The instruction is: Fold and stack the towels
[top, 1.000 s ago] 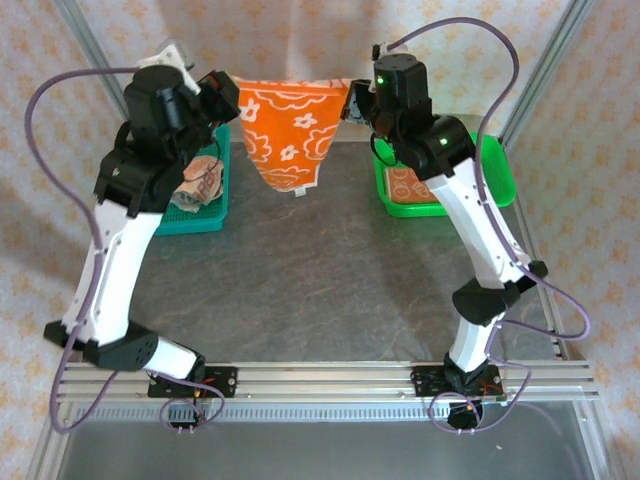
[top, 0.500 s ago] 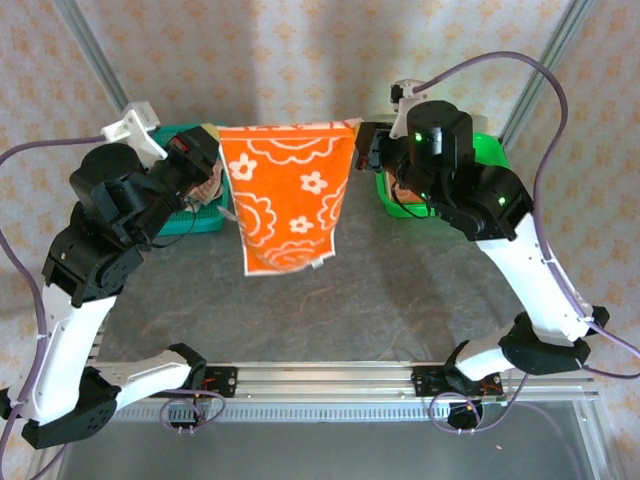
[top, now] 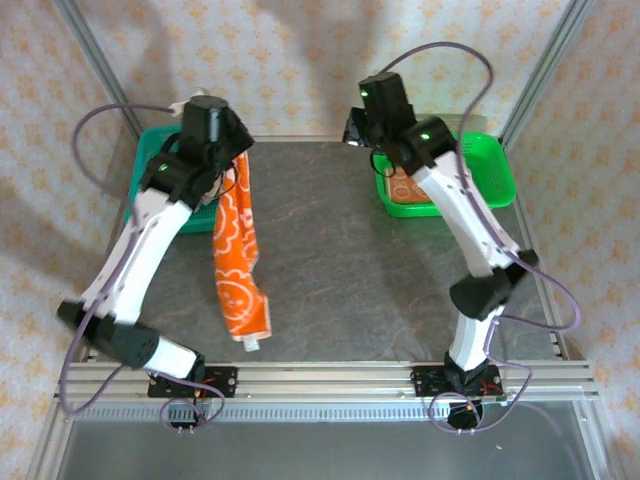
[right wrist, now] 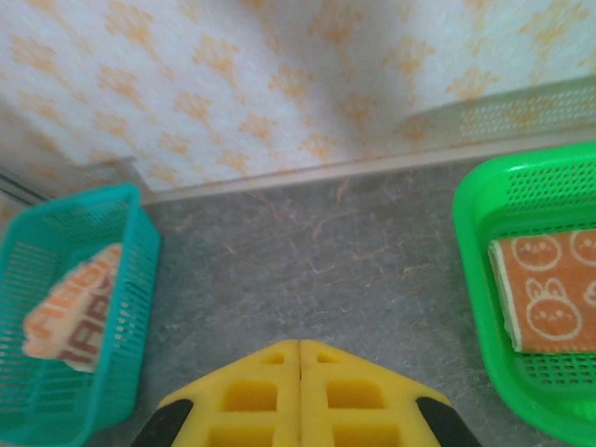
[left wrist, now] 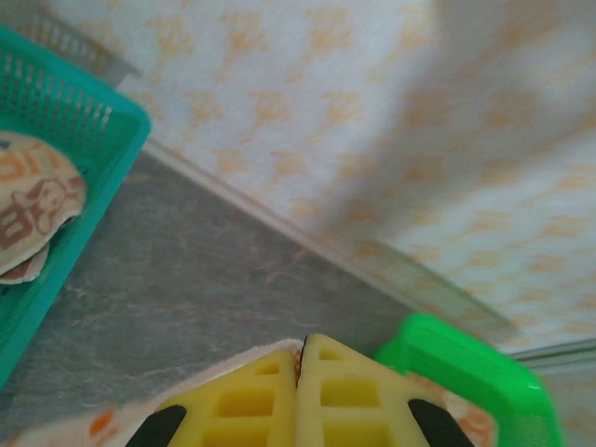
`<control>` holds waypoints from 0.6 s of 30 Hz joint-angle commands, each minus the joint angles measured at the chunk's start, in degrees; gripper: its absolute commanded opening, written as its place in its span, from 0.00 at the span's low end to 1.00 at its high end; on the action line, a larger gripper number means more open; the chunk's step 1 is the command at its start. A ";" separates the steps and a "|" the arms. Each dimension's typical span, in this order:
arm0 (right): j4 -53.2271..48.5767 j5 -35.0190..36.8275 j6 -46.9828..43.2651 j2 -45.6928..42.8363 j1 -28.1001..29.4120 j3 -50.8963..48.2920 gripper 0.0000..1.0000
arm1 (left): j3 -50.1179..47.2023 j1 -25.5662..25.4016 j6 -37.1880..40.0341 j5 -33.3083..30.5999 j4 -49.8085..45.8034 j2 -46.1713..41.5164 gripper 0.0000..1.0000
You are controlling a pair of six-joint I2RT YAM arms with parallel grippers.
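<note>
Top view: I see the left gripper [top: 231, 160] clamped on the orange towel [top: 238, 260], its lower end near the front edge of the table [top: 340, 270]; the right gripper [top: 354, 127] is closed and empty. Left wrist: fingers [left wrist: 251, 400] pressed together, cloth under them; right wrist: fingers [right wrist: 247, 391] together, nothing held, folded towel [right wrist: 549, 298] in the green basket [right wrist: 473, 233].

Orange towel [top: 238, 255], white flower print

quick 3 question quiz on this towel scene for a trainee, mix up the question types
1. True or false: the right gripper holds the orange towel.
2. Which colour basket holds the folded bunny towel?
3. Fill in: the orange towel hangs from the ___ gripper.
Key: 1 false, the right gripper is shut on nothing; 2 the green basket; 3 left gripper.
</note>
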 commanded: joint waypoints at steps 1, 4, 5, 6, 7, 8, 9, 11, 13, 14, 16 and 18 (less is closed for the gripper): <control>-0.63 -3.83 -1.25 4.19 -0.39 2.07 0.00 | 1.24 0.60 2.51 3.40 3.53 3.67 0.00; 1.39 -6.78 -0.17 5.98 -0.38 -1.22 0.01 | 0.16 0.68 2.47 4.13 3.47 6.20 0.00; 2.58 -7.76 0.11 5.58 -0.38 -3.19 0.04 | -0.34 0.68 1.96 4.43 3.65 6.52 0.00; 4.19 -8.20 0.72 4.90 -0.41 -5.71 0.05 | -1.10 0.60 1.34 5.04 4.15 6.74 0.00; 5.72 -8.22 1.35 4.01 -0.38 -8.50 0.05 | -1.76 0.53 0.69 5.78 4.90 6.84 0.00; 6.93 -7.91 1.71 3.03 -0.33 -10.84 0.06 | -1.98 0.43 -0.09 6.42 5.27 7.16 0.00; 8.17 -7.20 2.07 1.76 -0.39 -13.34 0.06 | -1.90 0.08 -0.81 6.80 5.57 7.44 0.00; 9.77 -5.93 2.71 -0.63 -0.50 -17.56 0.09 | -1.12 -1.28 -1.54 6.70 6.05 7.94 0.00; 10.41 -4.52 3.28 -3.03 -0.81 -21.11 0.11 | 0.74 -3.40 -1.70 6.14 6.13 8.77 0.00; 10.82 -4.24 3.29 -4.04 -1.01 -22.64 0.12 | 1.65 -4.35 -1.75 5.73 6.06 9.08 0.00; 11.62 -3.73 3.84 -6.27 -1.64 -25.94 0.12 | 4.41 -6.31 -2.05 5.69 5.87 10.33 0.00; 12.06 -3.48 4.41 -8.07 -2.25 -28.66 0.13 | 6.75 -7.82 -2.84 6.16 5.97 11.59 0.00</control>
